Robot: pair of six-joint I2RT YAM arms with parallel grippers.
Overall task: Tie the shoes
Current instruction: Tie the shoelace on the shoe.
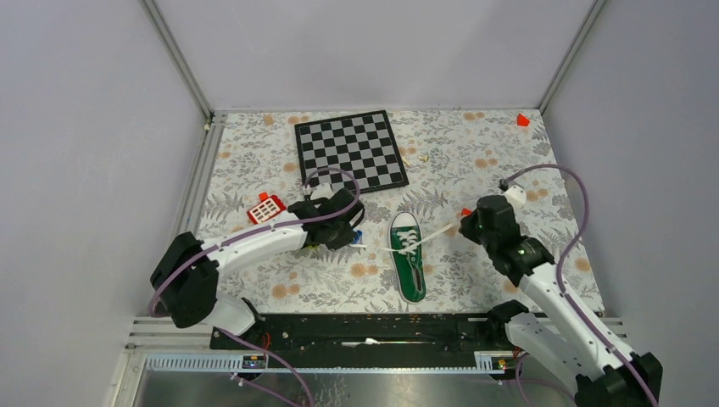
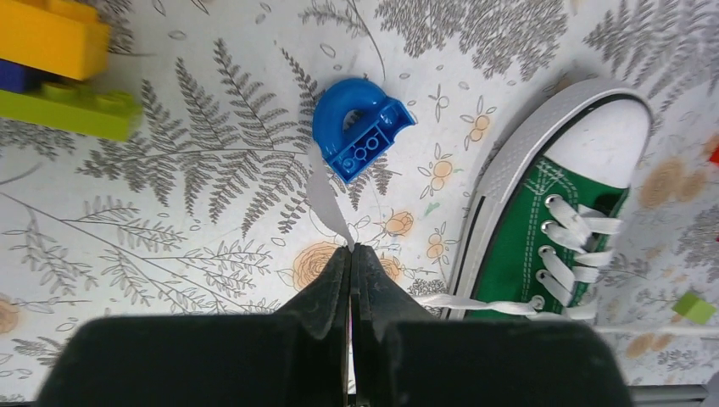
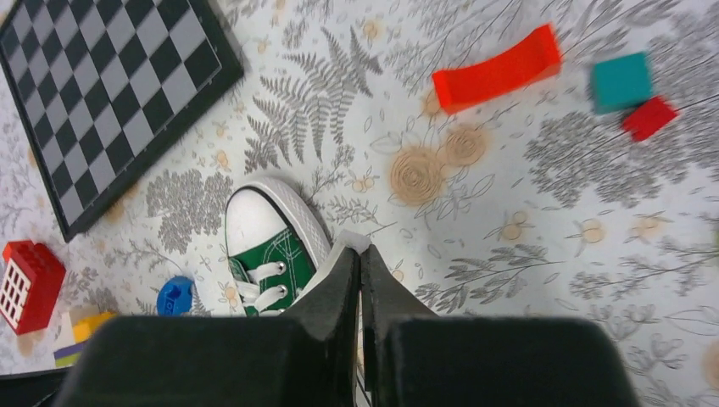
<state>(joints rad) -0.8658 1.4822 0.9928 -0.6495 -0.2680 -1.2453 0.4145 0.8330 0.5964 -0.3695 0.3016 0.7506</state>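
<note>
The green sneaker lies toe-far in the middle of the worktop. The wrist views show the grips: the left jaws pinch a white lace end near a blue brick, and the right jaws pinch the other lace end beside the toe cap.
</note>
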